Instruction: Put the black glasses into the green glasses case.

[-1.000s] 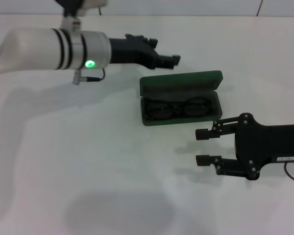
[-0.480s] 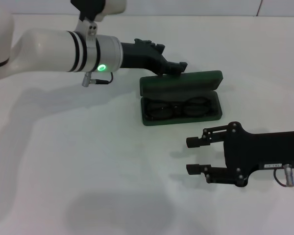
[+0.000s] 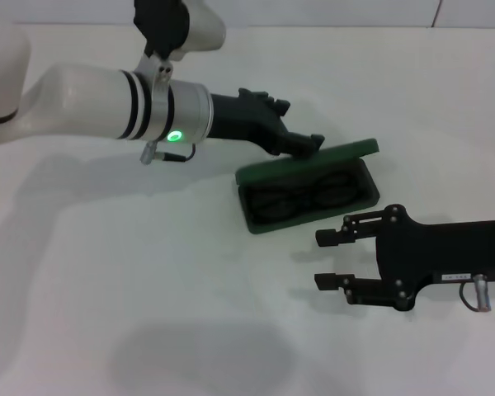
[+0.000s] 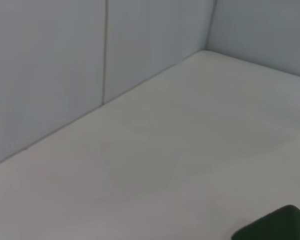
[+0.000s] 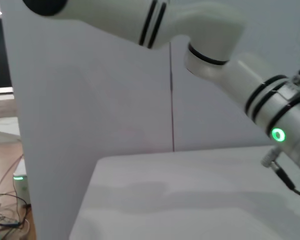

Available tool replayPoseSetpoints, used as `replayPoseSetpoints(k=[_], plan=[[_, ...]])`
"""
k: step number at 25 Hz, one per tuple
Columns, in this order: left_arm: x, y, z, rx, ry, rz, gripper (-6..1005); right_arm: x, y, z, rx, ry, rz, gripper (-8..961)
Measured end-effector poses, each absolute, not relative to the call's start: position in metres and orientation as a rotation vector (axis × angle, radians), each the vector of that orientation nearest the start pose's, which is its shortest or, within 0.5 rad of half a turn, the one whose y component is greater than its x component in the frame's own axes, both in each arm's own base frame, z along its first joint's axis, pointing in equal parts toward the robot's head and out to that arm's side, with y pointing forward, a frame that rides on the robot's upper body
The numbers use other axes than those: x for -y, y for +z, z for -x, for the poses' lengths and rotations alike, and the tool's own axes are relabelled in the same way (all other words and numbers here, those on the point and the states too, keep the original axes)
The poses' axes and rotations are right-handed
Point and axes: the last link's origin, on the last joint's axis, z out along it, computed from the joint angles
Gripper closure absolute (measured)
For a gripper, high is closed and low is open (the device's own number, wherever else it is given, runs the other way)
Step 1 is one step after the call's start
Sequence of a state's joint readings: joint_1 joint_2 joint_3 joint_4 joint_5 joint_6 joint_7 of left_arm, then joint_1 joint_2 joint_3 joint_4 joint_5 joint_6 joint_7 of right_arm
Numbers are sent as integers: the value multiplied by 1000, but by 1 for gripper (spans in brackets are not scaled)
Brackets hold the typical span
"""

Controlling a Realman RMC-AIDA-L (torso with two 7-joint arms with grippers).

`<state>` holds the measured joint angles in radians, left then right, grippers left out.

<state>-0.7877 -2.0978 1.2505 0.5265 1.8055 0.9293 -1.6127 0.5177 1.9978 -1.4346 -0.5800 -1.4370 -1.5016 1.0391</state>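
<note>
The white table (image 3: 148, 272) carries the green glasses case (image 3: 309, 194), its lid tipped partway down over the tray. The left gripper (image 3: 301, 144) presses on the lid's far edge; whether its fingers are parted or closed cannot be told. The right gripper (image 3: 332, 259) hovers just beside the case's near side, its 2 fingers spread and empty. The black glasses (image 3: 301, 196) lie inside the case.

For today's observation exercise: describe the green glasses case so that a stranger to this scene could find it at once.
Start from the white table and look between the two arms. There, under the left gripper and beyond the open right gripper, lies the green glasses case. It is the only green thing, with the black glasses inside.
</note>
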Motion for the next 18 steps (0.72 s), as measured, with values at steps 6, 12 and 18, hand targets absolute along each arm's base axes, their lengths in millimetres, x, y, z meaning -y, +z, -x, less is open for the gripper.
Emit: replayPoseSetpoints(k=[6, 12, 18], plan=[[-399, -85, 194, 565, -344, 2708, 111, -303, -51, -220, -17, 778, 2994, 462], [-391, -90, 195, 495, -345, 2734, 111, -305, -51, -221, -26, 769, 2989, 459], [-385, -96, 195, 433, -333, 2763, 111, -306, -51, -221, -25, 760, 2984, 456]])
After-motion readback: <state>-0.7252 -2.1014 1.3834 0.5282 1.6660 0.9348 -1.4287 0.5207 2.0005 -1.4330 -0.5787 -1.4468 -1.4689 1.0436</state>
